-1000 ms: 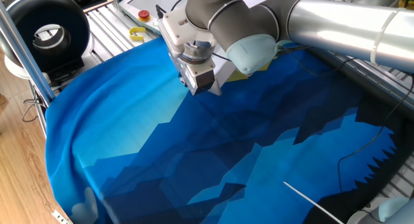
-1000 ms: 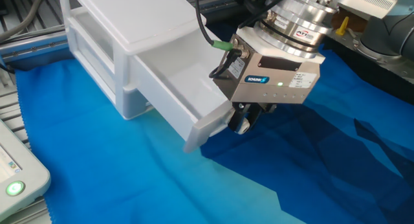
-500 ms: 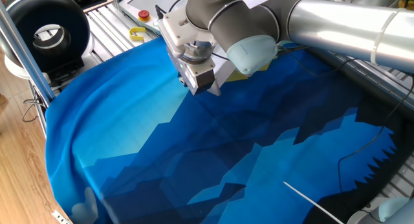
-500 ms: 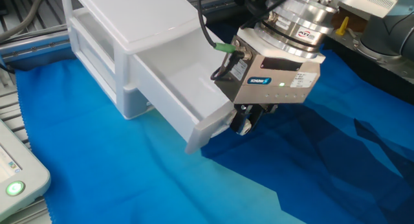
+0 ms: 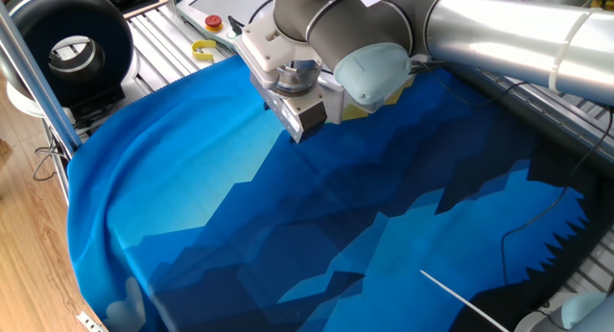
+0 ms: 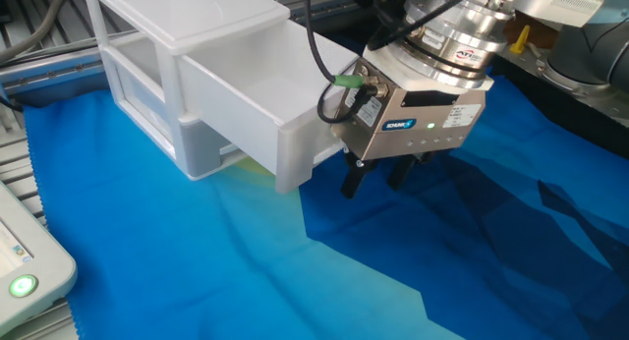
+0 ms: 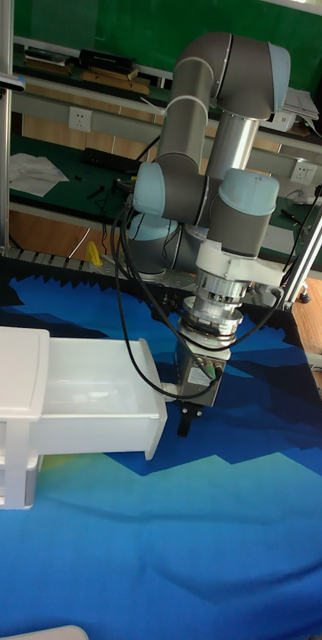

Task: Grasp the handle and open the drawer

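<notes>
The pale white drawer [image 6: 246,94] stands pulled far out of its cabinet, level, its inside showing empty. My gripper [image 6: 374,178] hangs just off the drawer's front end, fingers pointing down at the blue cloth. The two black fingers [image 6: 351,181] stand apart with nothing between them, so it is open. The handle is hidden on the front face, which turns away from the camera. In the tall fixed view the drawer [image 7: 81,400] juts right and the gripper [image 7: 186,420] sits right beside its front. In one fixed view the gripper [image 5: 299,132] and arm cover the drawer.
A blue patterned cloth [image 5: 288,236] covers the table. Behind it lie a white pendant with a red button [image 5: 213,23], a yellow piece [image 5: 203,52] and a black round device [image 5: 67,44]. A white box with a green light [image 6: 25,271] sits at the near left.
The gripper has let go of the knob and stayed close by the drawer front. The drawer, tilted down at its front before, now sits level.
</notes>
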### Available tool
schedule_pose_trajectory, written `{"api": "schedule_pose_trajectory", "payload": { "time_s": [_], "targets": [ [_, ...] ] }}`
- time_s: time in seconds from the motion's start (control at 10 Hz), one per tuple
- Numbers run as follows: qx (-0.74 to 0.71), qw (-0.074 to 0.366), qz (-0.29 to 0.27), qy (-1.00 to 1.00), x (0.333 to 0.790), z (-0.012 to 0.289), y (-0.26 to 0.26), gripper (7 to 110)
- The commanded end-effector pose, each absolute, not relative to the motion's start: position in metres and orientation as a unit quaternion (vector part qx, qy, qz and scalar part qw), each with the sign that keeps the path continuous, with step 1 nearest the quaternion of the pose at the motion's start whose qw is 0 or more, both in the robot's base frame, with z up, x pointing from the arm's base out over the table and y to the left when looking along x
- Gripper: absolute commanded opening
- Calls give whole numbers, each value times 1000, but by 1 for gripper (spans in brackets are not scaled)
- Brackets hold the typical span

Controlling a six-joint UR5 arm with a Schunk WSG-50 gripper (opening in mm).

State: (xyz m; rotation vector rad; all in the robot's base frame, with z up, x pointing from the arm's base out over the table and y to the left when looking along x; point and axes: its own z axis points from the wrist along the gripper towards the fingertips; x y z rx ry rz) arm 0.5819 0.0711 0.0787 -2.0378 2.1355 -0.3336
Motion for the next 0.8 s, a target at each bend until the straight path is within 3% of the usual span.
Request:
{"api": "schedule_pose_trajectory", "payload": {
  "time_s": [0.0,0.4,0.5,0.7],
  "targets": [
    [-685,79,-111,715,580,79,68,110],
    [-683,81,-119,716,583,80,65,110],
    [-682,89,-108,718,582,80,72,88],
    [-674,108,-119,721,592,83,74,88]
  ]
}}
